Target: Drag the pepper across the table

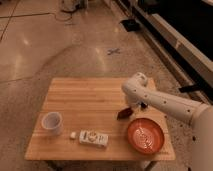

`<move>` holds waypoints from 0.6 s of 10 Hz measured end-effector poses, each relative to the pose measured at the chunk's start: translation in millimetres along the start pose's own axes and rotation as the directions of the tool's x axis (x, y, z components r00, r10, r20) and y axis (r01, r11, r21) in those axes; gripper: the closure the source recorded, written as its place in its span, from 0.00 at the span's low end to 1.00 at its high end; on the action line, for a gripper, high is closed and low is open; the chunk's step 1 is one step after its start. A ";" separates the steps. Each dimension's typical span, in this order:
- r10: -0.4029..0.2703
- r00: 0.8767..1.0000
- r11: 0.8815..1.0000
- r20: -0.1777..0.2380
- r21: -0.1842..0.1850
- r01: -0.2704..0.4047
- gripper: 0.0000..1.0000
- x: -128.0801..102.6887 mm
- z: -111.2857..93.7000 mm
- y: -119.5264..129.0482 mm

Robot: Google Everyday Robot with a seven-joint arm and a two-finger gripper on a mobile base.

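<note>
The table is a light wooden butcher-block top. The pepper is a small dark-red piece lying on it right of centre, just beyond the rim of the orange plate. My white arm reaches in from the right, bends at the elbow, and points down. The gripper is at the pepper's upper right end, touching or very close to it.
A round orange plate sits at the front right corner. A white cup stands at the front left. A flat white packet and a small white bit lie near the front edge. Speckled floor surrounds the table.
</note>
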 end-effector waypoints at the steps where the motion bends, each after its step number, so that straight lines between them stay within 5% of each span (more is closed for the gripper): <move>1: 0.008 1.000 1.000 -0.001 -0.005 -0.008 0.20 3.3 0.1 0.8; 3: 0.054 0.998 0.998 0.032 -0.014 -0.054 0.20 2.7 -2.5 -2.0; 5: 0.144 0.983 0.989 0.116 -0.038 -0.141 0.20 -3.3 -10.1 -8.4; 6: 0.227 0.952 0.974 0.203 -0.067 -0.218 0.20 -6.8 -18.9 -13.4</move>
